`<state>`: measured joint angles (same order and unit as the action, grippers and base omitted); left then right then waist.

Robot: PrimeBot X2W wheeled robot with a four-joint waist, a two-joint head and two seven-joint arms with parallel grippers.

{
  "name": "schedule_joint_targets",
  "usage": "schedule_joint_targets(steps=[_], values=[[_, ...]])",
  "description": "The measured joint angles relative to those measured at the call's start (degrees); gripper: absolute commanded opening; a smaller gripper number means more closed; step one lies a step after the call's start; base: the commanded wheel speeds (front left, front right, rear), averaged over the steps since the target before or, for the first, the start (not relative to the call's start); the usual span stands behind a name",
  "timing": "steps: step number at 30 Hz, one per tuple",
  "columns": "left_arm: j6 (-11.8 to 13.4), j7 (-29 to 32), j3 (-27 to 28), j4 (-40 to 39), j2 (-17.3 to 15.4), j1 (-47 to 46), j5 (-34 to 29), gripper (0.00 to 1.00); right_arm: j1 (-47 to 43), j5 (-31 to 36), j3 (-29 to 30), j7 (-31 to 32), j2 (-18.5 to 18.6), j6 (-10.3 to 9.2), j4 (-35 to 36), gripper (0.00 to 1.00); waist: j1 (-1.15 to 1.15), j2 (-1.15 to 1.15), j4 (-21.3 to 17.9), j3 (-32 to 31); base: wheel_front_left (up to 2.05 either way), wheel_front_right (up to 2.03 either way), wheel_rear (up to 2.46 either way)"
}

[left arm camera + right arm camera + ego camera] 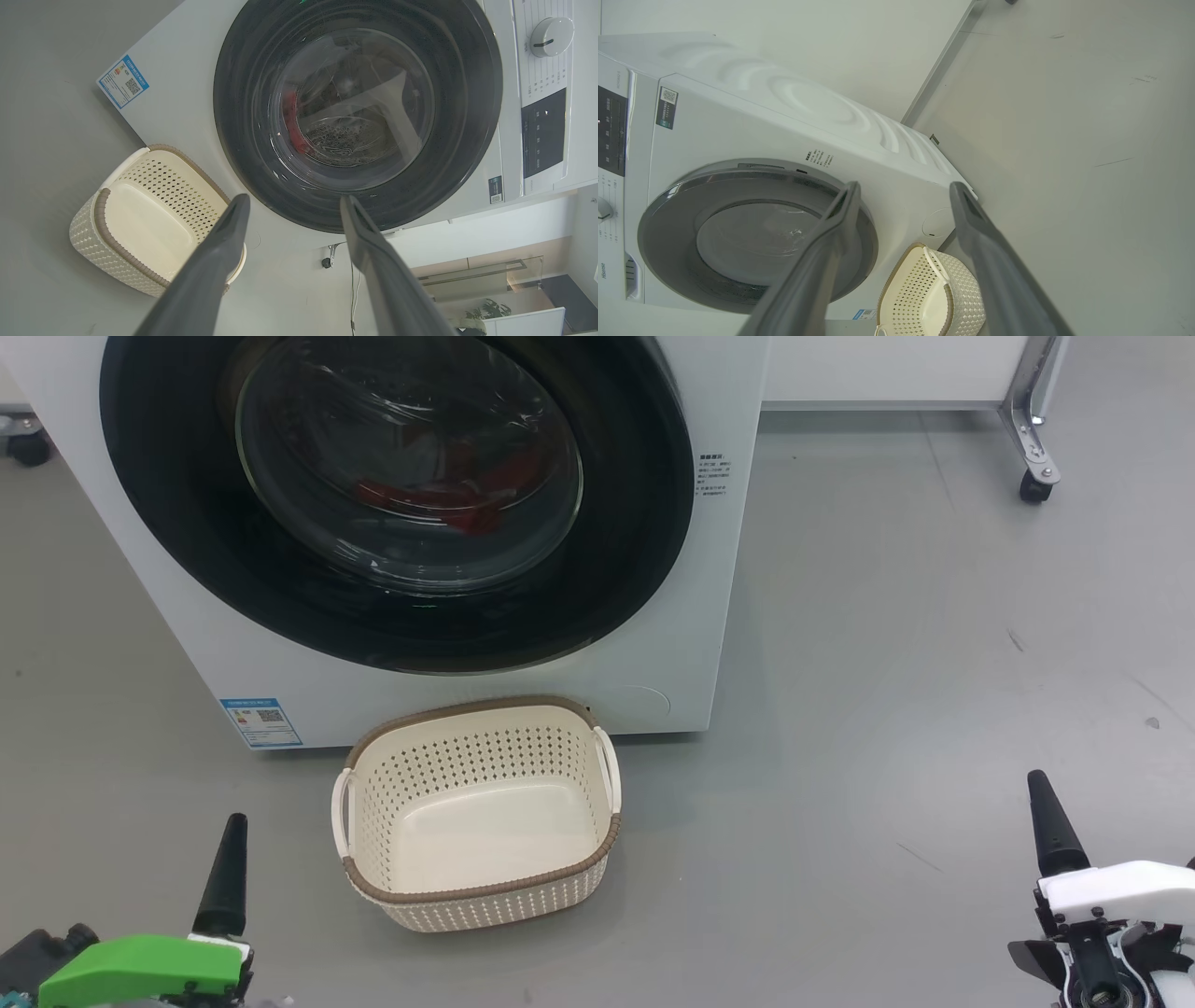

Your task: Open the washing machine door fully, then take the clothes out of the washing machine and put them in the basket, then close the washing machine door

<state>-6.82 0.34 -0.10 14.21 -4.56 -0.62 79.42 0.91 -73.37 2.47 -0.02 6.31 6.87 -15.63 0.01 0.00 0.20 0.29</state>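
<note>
Trouble starts with the washing machine door (644, 551): it sits shut on the washing machine (719, 635), with the red clothes (439, 499) behind its glass. The left gripper (294, 200) and right gripper (903, 186) both hang well back with fingers spread wide, holding nothing. The basket (481, 896) stands empty on the floor (887, 663), close against the machine's front, below the door. A finger could slip off the glossy rim, or a low-reaching arm could knock the basket aside.

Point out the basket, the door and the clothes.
basket (476, 756): head view, perforated far wall.
door (625, 523): head view, black rim, right side.
clothes (471, 515): head view, middle of the red fabric.
</note>
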Motion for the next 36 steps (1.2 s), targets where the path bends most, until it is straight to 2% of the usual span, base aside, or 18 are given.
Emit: schedule_joint_targets(steps=[6, 22, 36], values=[[0.0, -1.0, -0.9, -0.3, -0.8, -0.2, -4.4, 1.0, 0.4, 5.4, -1.8, -0.9, 0.6, -1.0, 0.5, 1.0, 0.0, 0.0, 0.1, 0.0, 0.0, 0.0, 0.0], [1.8, -4.3, -6.5, -2.0, -3.6, -0.5, -21.8, 1.0, 0.9, 21.7, -7.2, -3.9, 2.3, -4.08, 1.9, 1.0, 0.0, 0.0, 0.3, -0.4, 0.0, 0.0, 0.0], [3.6, -7.5, -10.2, -2.5, -3.6, -0.5, -32.6, 1.0, 0.9, 32.8, -10.8, -7.0, 2.7, -6.48, 1.5, 1.0, 0.0, 0.0, 0.6, -0.9, 0.0, 0.0, 0.0]])
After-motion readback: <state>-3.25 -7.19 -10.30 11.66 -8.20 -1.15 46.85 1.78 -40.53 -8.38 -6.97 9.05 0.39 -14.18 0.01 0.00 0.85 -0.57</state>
